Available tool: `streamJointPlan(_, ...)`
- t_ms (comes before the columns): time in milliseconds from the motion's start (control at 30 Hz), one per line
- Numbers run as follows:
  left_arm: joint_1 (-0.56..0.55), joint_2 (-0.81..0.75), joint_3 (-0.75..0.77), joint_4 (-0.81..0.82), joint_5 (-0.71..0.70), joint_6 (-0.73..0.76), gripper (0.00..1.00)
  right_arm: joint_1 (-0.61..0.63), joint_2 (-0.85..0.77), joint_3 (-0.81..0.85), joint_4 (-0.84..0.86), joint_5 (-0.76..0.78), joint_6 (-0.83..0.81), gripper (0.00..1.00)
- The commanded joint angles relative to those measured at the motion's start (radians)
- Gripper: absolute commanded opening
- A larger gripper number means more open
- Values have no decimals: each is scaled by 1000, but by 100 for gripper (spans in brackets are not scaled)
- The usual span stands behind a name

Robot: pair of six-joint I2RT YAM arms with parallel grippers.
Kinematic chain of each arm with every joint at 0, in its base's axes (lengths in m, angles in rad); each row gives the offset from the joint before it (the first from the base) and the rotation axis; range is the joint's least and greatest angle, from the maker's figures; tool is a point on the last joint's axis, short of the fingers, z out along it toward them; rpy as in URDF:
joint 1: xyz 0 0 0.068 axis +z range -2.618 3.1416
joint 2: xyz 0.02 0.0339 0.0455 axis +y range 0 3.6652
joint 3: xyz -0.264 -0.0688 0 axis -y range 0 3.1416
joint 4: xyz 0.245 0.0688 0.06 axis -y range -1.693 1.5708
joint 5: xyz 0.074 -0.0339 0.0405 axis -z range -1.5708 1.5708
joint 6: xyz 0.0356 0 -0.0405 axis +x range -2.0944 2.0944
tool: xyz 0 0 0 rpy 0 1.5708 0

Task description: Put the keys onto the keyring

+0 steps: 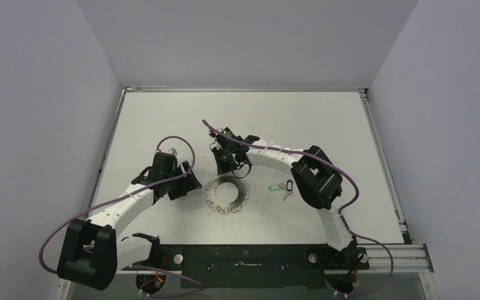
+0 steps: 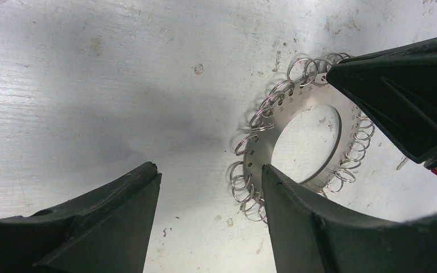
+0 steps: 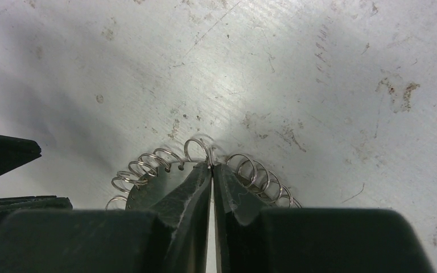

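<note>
We see the keyring (image 1: 242, 195) lying flat at the middle of the desk (image 1: 162, 112), a silvery plate with a round hole, fringed all round with small wire loops. The keys (image 1: 281, 188) lie to its right and apart from it, held by neither arm: a green tag, a black tag and a small key in one cluster. The dark elbow of the right arm (image 1: 315, 178) hangs just beside them. Purple cables (image 1: 175, 140) loop over both arms, and plain pale walls (image 1: 50, 94) close the desk in on three sides.

The right gripper (image 3: 211, 168) is down on the far edge of the keyring. Its fingers (image 3: 185, 190) are clenched to a thin slit, and one wire loop (image 3: 198, 149) seems to be nipped at their tips, though we cannot be sure how firmly. The left gripper (image 2: 209, 169) stands at the keyring's left edge with its fingers (image 2: 108, 222) released and wide apart. Bare desk and a few wire loops lie between them, while one finger overhangs the fringe.

From above, the left gripper's fingers can be seen, and only that view shows the keys. The left wrist view shows the hole, the fringe and the other gripper's dark body over the far edge. The right wrist view alone shows the loop at the tips.
</note>
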Motion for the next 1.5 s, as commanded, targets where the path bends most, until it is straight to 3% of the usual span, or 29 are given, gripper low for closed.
streamJointPlan(0, 8, -3, 39, 33, 10, 5, 64, -4, -13, -4, 33, -18, 12, 3)
streamJointPlan(133, 9, -9, 50, 20, 4, 12, 64, -3, -16, -3, 26, -12, 2, 0)
streamJointPlan(267, 11, -21, 62, 9, 2, 18, 64, -4, -5, 4, 16, -7, -1, 15)
streamJointPlan(367, 14, -28, 64, 4, 0, 19, 64, -4, -1, 4, 18, -8, 2, 19)
streamJointPlan(633, 17, -30, 73, -1, 2, 24, 64, -4, 7, -5, 29, -16, 2, 12)
streamJointPlan(900, 19, -36, 90, -13, 2, 30, 64, -4, 20, -4, 29, -23, 1, 20)
streamJointPlan(1067, 22, -40, 106, -27, 1, 37, 64, -3, 13, -7, 28, -20, -4, 0)
streamJointPlan(1300, 29, -68, 150, -49, 7, 88, 64, -1, -46, 3, -19, -39, -76, 0)
streamJointPlan(1467, 32, -122, 223, -88, 8, 180, 64, 8, -177, -40, -24, -73, -186, 0)
